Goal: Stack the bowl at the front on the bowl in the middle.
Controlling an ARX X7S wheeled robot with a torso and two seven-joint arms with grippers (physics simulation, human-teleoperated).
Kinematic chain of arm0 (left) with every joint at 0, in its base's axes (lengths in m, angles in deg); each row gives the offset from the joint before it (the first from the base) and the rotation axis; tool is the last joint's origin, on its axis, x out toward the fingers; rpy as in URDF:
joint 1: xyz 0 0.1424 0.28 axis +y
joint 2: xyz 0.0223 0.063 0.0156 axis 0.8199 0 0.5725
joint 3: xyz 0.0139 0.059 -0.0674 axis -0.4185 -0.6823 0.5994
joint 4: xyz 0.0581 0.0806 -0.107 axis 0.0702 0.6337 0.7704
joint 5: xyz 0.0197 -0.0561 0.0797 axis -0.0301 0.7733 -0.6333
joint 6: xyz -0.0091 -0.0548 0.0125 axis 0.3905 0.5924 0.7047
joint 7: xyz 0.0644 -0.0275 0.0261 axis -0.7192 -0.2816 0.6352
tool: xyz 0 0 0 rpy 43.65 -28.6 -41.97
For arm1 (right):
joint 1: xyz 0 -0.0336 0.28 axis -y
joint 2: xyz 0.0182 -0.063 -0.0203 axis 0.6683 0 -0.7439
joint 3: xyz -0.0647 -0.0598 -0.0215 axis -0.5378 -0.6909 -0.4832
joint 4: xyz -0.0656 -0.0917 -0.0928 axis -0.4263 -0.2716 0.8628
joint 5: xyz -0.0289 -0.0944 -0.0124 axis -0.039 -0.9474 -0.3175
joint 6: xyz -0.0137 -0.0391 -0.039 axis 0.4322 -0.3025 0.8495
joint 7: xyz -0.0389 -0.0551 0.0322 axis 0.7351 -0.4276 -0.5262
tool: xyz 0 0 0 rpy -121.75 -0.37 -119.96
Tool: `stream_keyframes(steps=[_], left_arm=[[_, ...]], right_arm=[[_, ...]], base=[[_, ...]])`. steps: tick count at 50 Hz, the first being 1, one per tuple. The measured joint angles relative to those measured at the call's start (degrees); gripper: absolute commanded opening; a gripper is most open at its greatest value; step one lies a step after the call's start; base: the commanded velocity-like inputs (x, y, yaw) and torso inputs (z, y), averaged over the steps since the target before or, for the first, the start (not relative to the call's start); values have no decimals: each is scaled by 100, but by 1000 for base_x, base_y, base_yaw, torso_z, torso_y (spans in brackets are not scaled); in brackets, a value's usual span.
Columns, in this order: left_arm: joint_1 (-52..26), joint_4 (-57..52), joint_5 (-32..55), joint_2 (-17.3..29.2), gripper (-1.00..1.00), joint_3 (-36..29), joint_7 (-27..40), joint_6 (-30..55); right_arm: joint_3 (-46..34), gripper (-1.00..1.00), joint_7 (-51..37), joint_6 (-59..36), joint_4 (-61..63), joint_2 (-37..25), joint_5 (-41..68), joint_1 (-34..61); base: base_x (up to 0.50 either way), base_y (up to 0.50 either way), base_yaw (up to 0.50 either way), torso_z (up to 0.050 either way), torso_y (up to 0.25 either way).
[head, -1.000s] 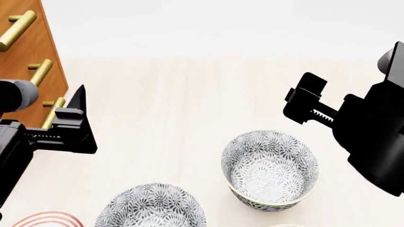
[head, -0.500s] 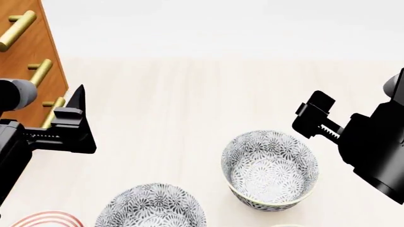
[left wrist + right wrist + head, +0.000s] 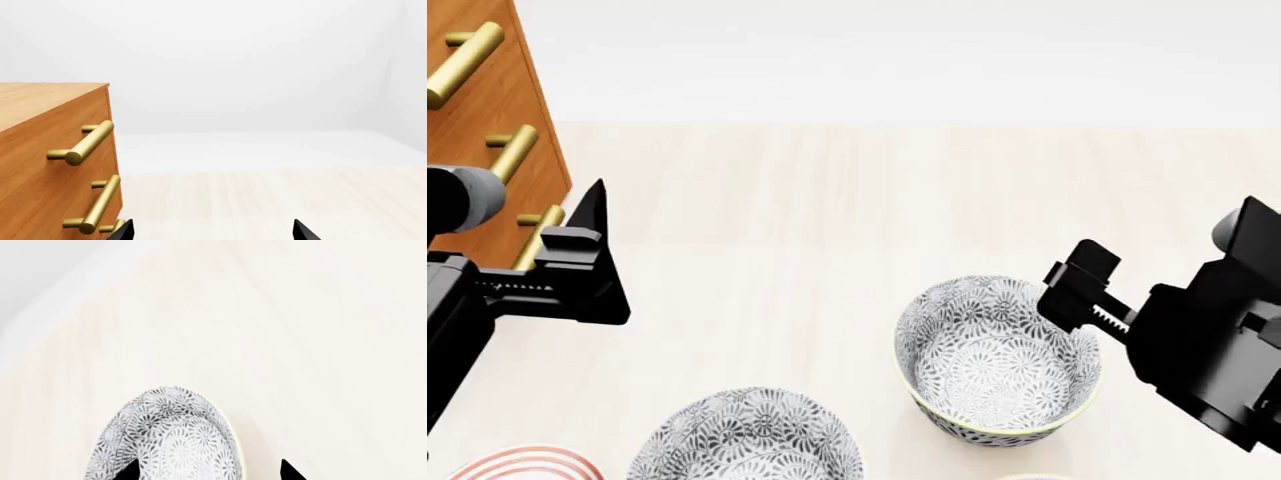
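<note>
Perhaps a simulated home: wooden dresser (image 3: 487,130), patterned bowls (image 3: 998,360) on pale tabletop (image 3: 827,220).

A pale wooden table (image 3: 801,200) carries two patterned bowls (image 3: 998,360) (image 3: 747,440), a red-striped plate (image 3: 521,465) and a wooden drawer cabinet (image 3: 487,120).

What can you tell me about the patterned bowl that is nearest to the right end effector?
The bowl is round and deep, looks ceramic, and carries a grey-and-white floral pattern inside and out, with a pale yellowish rim. It stands upright and empty on the light wooden table. The right end effector is open and hovers over its right rim; no contact is visible. A similar bowl sits apart, to its left.
</note>
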State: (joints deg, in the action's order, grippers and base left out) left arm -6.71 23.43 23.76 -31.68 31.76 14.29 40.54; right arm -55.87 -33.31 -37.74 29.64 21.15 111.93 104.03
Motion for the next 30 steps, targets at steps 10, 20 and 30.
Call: stream_keyframes(steps=[10, 20, 30], left_arm=[[-8, 5, 67, 23, 100, 9, 47, 3], [11, 44, 100, 59, 100, -11, 71, -56], [27, 79, 130, 91, 100, -30, 101, -109]], right_arm=[[-187, 100, 235, 144, -389, -1, -155, 19], [-334, 100, 423, 238, -736, 6, -265, 49], [-450, 100, 570, 267, -1047, 13, -333, 104]], base=[[0, 0, 0, 0, 0], [0, 0, 0, 0, 0], [0, 0, 0, 0, 0]])
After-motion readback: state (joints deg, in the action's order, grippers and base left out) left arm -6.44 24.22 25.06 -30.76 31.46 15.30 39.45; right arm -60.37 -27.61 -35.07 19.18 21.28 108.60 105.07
